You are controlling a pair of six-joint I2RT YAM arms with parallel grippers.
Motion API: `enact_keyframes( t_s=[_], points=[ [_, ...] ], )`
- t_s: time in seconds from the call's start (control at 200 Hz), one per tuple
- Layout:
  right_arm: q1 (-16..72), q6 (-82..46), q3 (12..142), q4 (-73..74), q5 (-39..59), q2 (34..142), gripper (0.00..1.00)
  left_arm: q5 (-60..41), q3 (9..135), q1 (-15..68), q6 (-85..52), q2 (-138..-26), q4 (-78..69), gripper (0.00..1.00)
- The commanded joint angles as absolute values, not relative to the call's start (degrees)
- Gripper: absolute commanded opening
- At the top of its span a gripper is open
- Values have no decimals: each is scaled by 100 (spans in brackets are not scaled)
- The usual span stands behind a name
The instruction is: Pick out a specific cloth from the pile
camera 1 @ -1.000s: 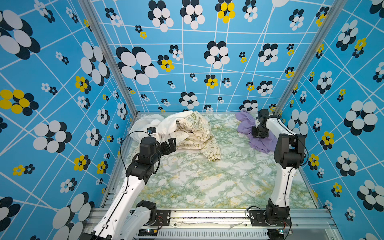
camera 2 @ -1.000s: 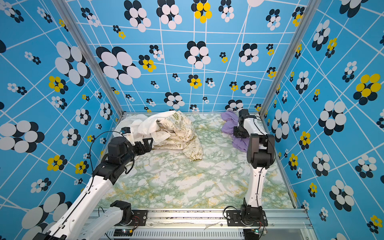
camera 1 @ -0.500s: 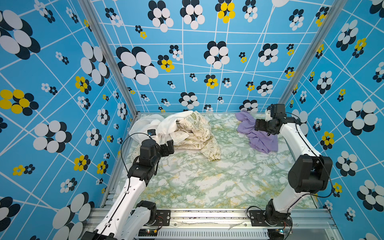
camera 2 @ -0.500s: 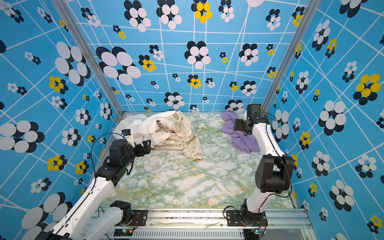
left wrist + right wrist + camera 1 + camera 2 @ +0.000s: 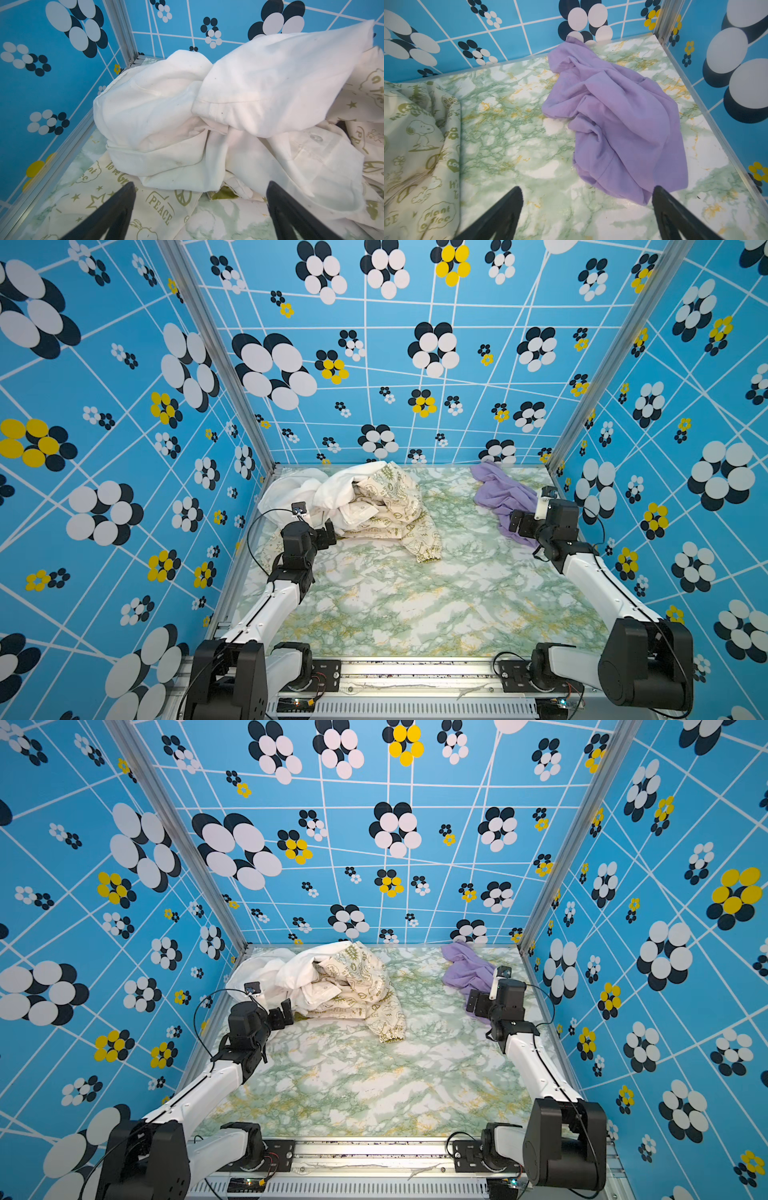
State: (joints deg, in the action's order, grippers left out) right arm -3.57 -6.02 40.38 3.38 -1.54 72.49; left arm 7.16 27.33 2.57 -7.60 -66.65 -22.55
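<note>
At the near positions on the green-marbled tabletop (image 5: 374, 614), the left pincer (image 5: 329, 533) at 9 o'clock stands wide and empty, its tips just short of the pile (image 5: 365, 506). The right pincer (image 5: 516, 524) at 3 o'clock is equally wide and grips nothing, with one finger (image 5: 670, 207) just beside the near hem of the lavender cloth (image 5: 616, 124). Farther back, the pile of white cloth (image 5: 207, 99) and cream cloth printed with green words and Snoopy (image 5: 421, 128) occupies 11 o'clock. The lavender cloth lies crumpled on the tabletop at 1 o'clock, well apart from the pile, its far end at the back wall (image 5: 415, 364).
</note>
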Motion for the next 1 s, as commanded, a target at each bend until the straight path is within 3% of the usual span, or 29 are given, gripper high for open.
enact_keyframes(
  t_s=[0.0, 0.245, 0.43, 0.605, 0.71, 0.995],
  points=[
    [-402, -552, 3453, 1970, -330, 7390, 99, 823, 2504, 186, -498, -7013, -3450, 99],
    [-430, -601, 2656, 3760, -187, 8223, 99, 766, 2385, 158, -225, -7630, -3927, 99],
    [-422, -454, 2114, 5034, 221, 8503, 99, 555, 1783, 151, -171, -8310, -5554, 99],
    [-421, -388, 1817, 6162, 489, 9005, 99, 294, 1831, 158, -38, -8914, -6054, 99],
    [-395, -335, 2065, 5308, 319, 8776, 99, 351, 2046, 155, -62, -8885, -5571, 99],
    [-167, -211, 2198, 5134, -78, 8833, 99, 360, 2157, 165, -61, -8867, -5318, 99]
  ],
)
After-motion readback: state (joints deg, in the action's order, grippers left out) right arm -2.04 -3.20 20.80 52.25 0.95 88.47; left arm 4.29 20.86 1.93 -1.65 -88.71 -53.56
